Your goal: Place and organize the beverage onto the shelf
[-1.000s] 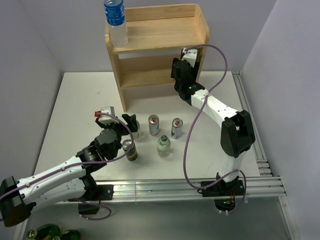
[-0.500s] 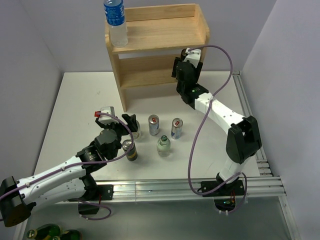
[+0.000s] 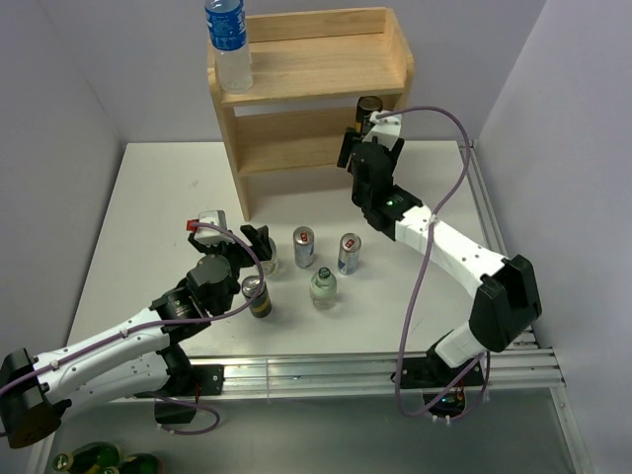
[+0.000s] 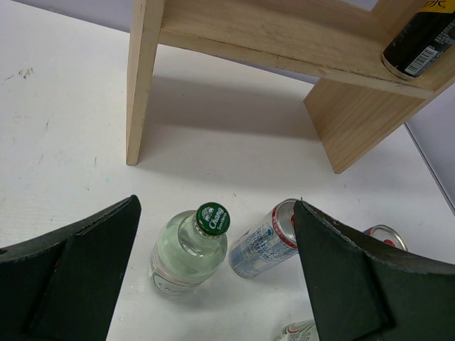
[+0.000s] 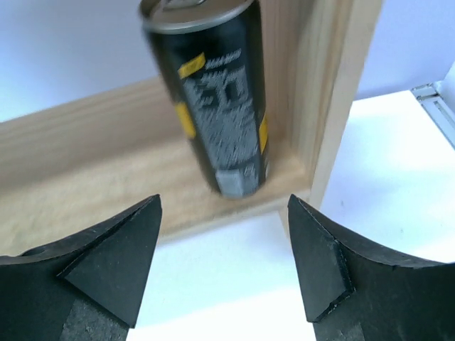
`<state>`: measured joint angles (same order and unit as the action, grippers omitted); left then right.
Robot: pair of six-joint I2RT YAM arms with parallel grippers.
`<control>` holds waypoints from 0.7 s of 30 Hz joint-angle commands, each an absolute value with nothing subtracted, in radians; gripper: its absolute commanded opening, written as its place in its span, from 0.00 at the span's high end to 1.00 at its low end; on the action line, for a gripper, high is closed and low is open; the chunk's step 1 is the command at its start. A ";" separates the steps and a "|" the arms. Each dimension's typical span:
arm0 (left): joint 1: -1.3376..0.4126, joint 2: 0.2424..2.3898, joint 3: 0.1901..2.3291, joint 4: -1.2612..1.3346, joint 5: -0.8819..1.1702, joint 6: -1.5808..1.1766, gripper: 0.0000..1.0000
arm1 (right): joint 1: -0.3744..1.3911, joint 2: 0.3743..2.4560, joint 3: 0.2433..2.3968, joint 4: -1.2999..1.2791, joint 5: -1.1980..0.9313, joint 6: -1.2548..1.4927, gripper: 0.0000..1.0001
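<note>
Jaws of the left gripper point(image 4: 215, 206) hover spread above a green-capped bottle point(image 4: 186, 256) mid-table point(image 3: 158, 197). Beyond, the right gripper point(image 5: 224, 200) gapes clear of the black can point(image 5: 220, 106), which stands at the right end of the shelf's point(image 3: 316, 74) lower tier. That placement looks finished; next, the right gripper must reach for a can on the table.

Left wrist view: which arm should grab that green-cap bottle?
Left. The open left gripper has the green-cap bottle right between its fingers, while the right gripper is far off at the shelf, by the black can.
</note>
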<state>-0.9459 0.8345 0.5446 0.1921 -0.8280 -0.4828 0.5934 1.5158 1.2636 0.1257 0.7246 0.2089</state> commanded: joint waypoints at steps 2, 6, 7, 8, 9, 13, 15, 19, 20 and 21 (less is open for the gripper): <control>-0.943 0.818 0.545 0.216 -0.834 -0.472 0.04 | 0.659 1.395 1.206 0.111 0.793 0.244 0.21; -0.943 0.819 0.548 0.210 -0.831 -0.474 0.04 | 0.732 1.278 1.094 0.072 0.799 0.294 0.21; -0.943 0.818 0.548 0.212 -0.830 -0.474 0.04 | 0.761 1.254 1.048 0.054 0.796 0.317 0.21; -0.943 0.818 0.548 0.212 -0.830 -0.474 0.04 | 0.773 1.203 1.020 0.026 0.795 0.359 0.21; -0.943 0.819 0.548 0.213 -0.828 -0.474 0.04 | 0.785 1.177 0.993 0.012 0.793 0.379 0.21; -0.943 0.819 0.548 0.210 -0.821 -0.479 0.04 | 0.844 1.062 0.820 -0.064 0.778 0.485 0.21; -0.943 0.819 0.549 0.210 -0.819 -0.480 0.04 | 0.880 1.013 0.751 -0.118 0.779 0.550 0.21; -0.943 0.816 0.549 0.209 -0.819 -0.483 0.04 | 0.956 0.959 0.645 -0.192 0.808 0.679 0.21; -0.943 0.813 0.548 0.209 -0.818 -0.483 0.04 | 0.969 0.950 0.623 -0.196 0.813 0.725 0.21; -0.943 0.811 0.548 0.210 -0.816 -0.483 0.04 | 0.988 0.945 0.603 -0.196 0.816 0.748 0.21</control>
<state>-0.9459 0.8326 0.5446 0.1917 -0.8261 -0.4835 0.9474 0.9787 0.6487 -0.1410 0.7723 0.5949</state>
